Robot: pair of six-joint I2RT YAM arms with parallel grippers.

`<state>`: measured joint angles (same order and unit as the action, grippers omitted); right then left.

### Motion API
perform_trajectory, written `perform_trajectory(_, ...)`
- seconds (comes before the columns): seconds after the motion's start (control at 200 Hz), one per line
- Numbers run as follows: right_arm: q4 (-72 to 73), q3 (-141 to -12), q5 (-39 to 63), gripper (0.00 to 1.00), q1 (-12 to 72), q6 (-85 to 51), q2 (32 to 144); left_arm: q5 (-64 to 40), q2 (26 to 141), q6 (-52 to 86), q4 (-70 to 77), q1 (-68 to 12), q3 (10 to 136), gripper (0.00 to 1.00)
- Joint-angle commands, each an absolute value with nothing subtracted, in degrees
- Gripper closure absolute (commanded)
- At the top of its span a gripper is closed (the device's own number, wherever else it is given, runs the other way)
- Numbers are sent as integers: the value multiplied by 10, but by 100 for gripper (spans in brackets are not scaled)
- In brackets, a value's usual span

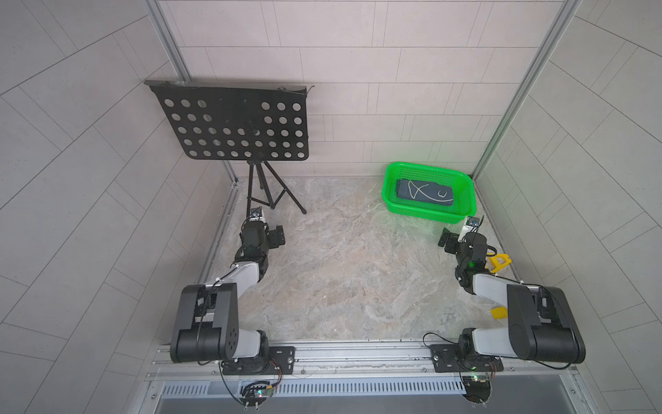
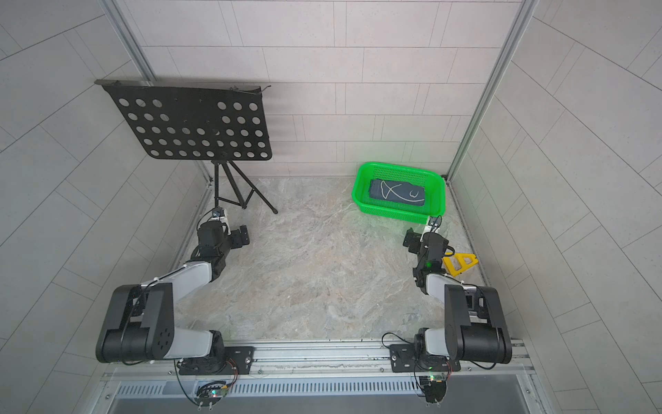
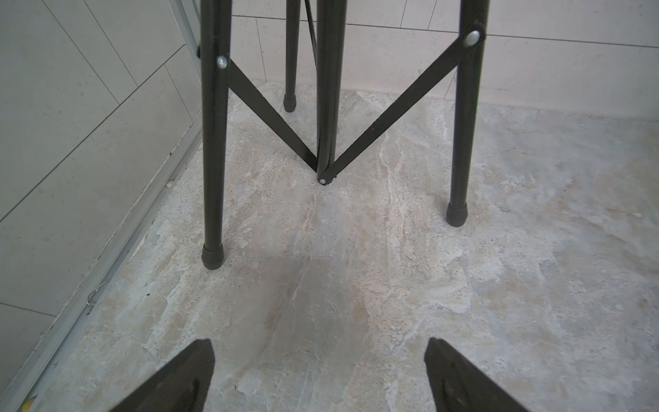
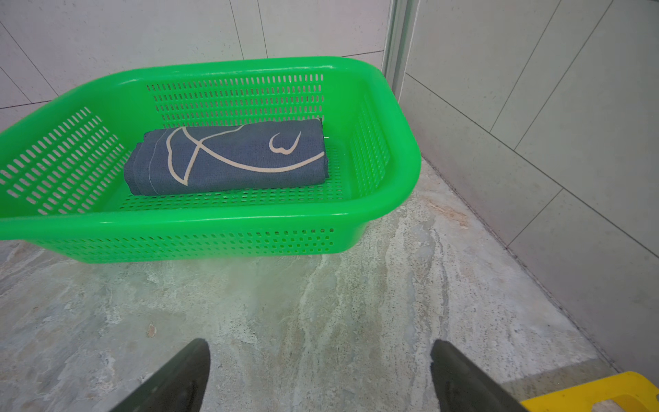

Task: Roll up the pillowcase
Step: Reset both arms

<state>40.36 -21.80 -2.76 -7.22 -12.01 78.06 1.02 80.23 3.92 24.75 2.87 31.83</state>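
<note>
Both arms are folded back at the sides of the bench [image 1: 340, 272], bases on the near rail. Near left: left gripper [image 3: 319, 351] has its jaws wide apart with nothing between them, over bare marble-patterned bench, pointing at the tripod legs of the black music stand [image 3: 213, 142]. Near right: right gripper [image 4: 319, 351] is just as wide and empty, over bare bench just short of the green basket [image 4: 199, 218]. A yellow plastic part [image 1: 500, 262] lies beside the right wrist, near the right wall. Far right corner: basket stands on the bench with the pillowcase [image 4: 228, 160] inside on its floor. It's a compact navy bundle, pale fish outline on top, stitched seam at one end. Rolled or folded, can't tell. It's well clear of both grippers in both top views. Far left corner: the stand's perforated desk sits tilted.
</note>
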Motion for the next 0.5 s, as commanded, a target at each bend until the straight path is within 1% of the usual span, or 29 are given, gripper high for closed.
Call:
perform_trajectory(0.0,437,-208,-16,0,-71,-118,793,-7,798,44,275,33,308,0)
perform_trajectory(0.225,500,-201,12,0,-71,-114,835,-2,830,48,346,33,277,0)
perform_trajectory(0.33,493,-204,13,0,-70,-113,833,-1,840,49,372,33,267,0)
perform_trajectory(0.495,489,-207,14,0,-71,-112,835,-2,841,48,364,33,271,0)
